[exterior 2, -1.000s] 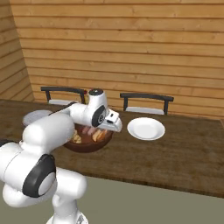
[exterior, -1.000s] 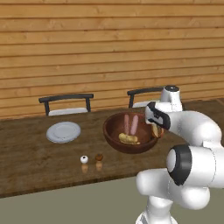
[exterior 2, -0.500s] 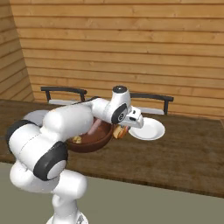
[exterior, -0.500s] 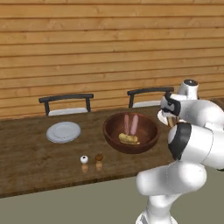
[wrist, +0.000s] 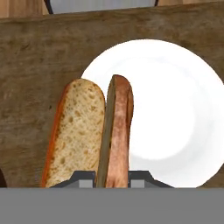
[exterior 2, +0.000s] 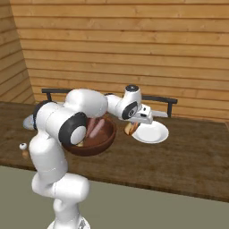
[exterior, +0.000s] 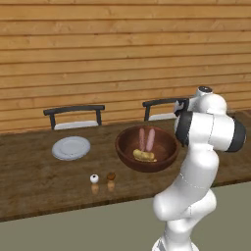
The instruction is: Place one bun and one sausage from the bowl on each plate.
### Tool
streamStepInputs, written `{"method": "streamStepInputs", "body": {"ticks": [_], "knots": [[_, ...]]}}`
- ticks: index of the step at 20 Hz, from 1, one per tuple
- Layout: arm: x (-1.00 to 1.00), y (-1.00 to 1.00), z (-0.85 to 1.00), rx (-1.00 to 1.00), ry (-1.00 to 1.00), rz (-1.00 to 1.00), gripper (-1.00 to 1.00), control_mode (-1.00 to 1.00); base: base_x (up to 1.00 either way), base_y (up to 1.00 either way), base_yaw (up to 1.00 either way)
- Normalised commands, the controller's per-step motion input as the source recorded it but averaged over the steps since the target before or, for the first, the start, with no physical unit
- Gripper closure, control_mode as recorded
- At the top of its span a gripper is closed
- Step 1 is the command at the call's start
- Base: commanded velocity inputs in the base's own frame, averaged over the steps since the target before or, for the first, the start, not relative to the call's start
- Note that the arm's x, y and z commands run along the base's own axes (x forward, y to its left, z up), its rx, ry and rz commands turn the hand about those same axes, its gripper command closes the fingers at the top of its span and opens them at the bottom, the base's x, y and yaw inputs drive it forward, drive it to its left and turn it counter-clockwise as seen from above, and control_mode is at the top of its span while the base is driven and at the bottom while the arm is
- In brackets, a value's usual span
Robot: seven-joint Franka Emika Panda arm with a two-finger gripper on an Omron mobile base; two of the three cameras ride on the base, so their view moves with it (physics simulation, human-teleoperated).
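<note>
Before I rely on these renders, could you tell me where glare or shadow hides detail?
Hand view: the plate glares near-white, its rim hard to trace, while the bun in the gripper shows crisp crumb. Right base view: the bowl sits shaded behind the arm. Left base view: evenly lit.

Soft, even light is filling all three rendered pictures, neither dim nor harsh, seeming to come from above. In the base views the bowl (exterior: 146,148) is casting only a faint dark patch on the wooden table (exterior: 34,176), and the arm's white shells are shading gently from bright tops to grey undersides. In the hand view the plate (wrist: 183,109) is glaring almost pure white, its rim washing out, with a pale grey shadow falling on it beside the bun (wrist: 76,131). The bun's crumb texture is showing fairly sharp, while the table grain is looking smeared and low in detail. Edges are staying straight, without bending.
</note>
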Motion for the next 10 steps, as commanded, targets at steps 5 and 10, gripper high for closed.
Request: {"method": "streamStepInputs", "body": {"ticks": [5,10], "knots": [[0.72,-0.63,-0.14,0.04,0.00,0.16,1.00,-1.00,0.00,0.00,0.00],[0.27,-0.17,-0.35,0.00,0.00,0.15,1.00,-1.00,0.00,0.00,0.00]]}}
